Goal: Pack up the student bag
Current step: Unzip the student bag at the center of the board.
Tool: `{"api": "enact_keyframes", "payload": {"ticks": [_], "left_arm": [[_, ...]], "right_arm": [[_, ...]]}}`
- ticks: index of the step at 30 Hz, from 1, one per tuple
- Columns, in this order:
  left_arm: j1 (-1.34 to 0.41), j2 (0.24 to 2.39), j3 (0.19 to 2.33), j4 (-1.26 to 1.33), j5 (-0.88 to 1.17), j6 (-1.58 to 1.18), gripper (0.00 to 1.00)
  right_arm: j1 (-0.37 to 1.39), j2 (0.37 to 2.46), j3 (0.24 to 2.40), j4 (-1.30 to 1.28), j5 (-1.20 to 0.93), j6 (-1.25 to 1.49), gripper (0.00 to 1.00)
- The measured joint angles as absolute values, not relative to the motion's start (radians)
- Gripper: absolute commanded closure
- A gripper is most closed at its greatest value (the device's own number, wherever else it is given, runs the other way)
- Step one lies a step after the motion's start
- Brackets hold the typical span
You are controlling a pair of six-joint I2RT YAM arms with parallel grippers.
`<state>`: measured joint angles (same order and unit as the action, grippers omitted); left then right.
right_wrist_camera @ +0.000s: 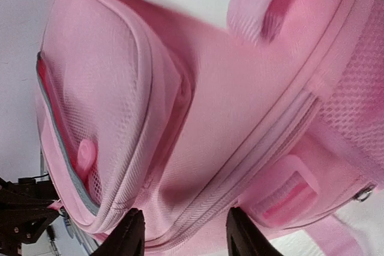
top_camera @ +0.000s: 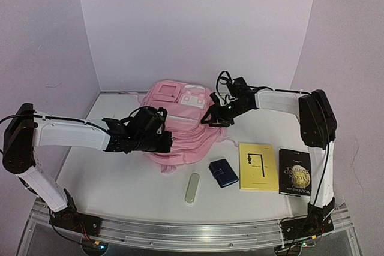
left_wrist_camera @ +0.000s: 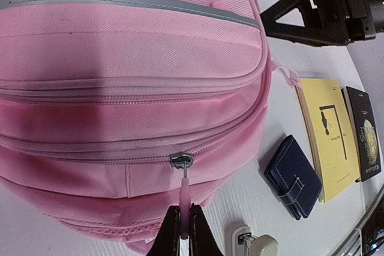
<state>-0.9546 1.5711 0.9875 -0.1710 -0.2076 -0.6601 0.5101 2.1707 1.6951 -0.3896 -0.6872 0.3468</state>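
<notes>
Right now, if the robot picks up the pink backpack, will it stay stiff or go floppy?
Probably floppy: the student bag is soft fabric, sagging and creased on the table. It looks fairly flat, so likely light. Tugged by the zip pull that the left gripper pinches, it may slide instead of unzipping.

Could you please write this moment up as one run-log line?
left gripper: shut on zip pull | right gripper: open, at student bag | yellow book, black book, wallet: outside bag

Matt woven cloth — student bag (left_wrist_camera: pixel 120 88) (metal zip (left_wrist_camera: pixel 182 160))
</notes>
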Motion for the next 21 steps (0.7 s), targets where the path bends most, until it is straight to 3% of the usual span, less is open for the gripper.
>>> {"api": "enact_keyframes", "payload": {"ticks": [6,10,14,21], "left_arm": [[-0.955,1.618,1.017,-0.130,-0.141,-0.635,1.00],[-0.955,1.636,1.047,-0.116,-0.096,-0.628,1.00],[-0.944,1.638,1.054,-0.099,-0.050,-0.634,1.00],[-0.877,1.628,1.019,-0.034,0.078,-0.704,1.00]], "right_arm": [[0.459,2.087,1.659,-0.392,-0.673,0.283,0.42],[0.470,1.980,1.615,-0.409,-0.679,0.195,0.47],[0.525,1.904,1.583,-0.420,-0.666,0.009,0.53],[0.634,1.870,1.540,-0.449,-0.601,-0.345,0.56]]}}
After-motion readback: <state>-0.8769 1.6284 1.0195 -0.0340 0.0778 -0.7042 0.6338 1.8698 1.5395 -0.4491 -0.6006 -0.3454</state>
